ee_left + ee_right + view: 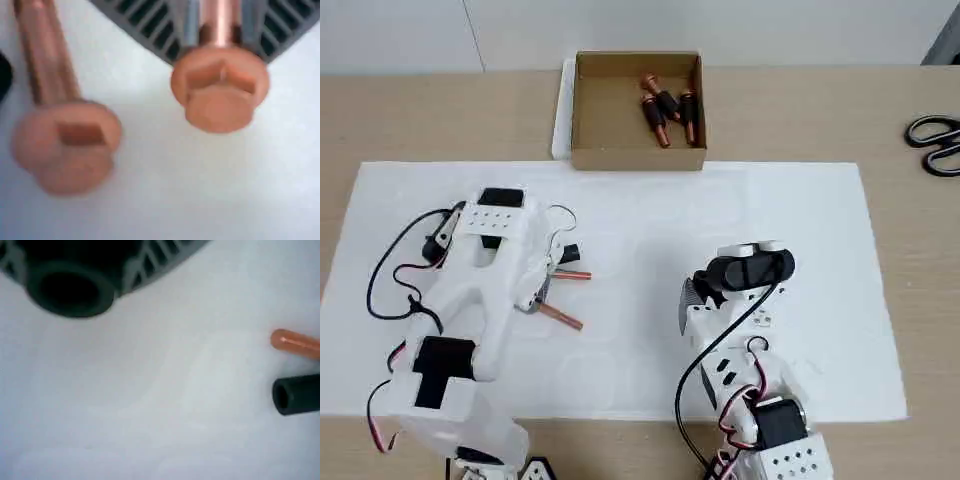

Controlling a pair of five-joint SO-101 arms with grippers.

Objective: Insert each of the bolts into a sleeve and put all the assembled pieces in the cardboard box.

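My left gripper (pixel 544 290) is shut on a copper bolt (pixel 219 87), whose hex head faces the left wrist camera. A second copper bolt (pixel 62 142) lies on the white mat just beside it. From above, both bolts (pixel 572 274) (pixel 562 316) show at that gripper, with a loose black sleeve (pixel 568 253) just beyond them. My right gripper (pixel 690 302) stands mid-mat, shut on a black sleeve (pixel 70 287) whose open end faces the camera. Farther off in that wrist view lie the loose sleeve (pixel 297 394) and a bolt tip (pixel 295 342). The cardboard box (pixel 582 110) holds several assembled pieces (pixel 666 106).
A white mat (pixel 800 230) covers the middle of the wooden table. Black scissors (pixel 935 145) lie at the far right edge. The box sits at the mat's far edge, straight beyond the gap between the two arms.
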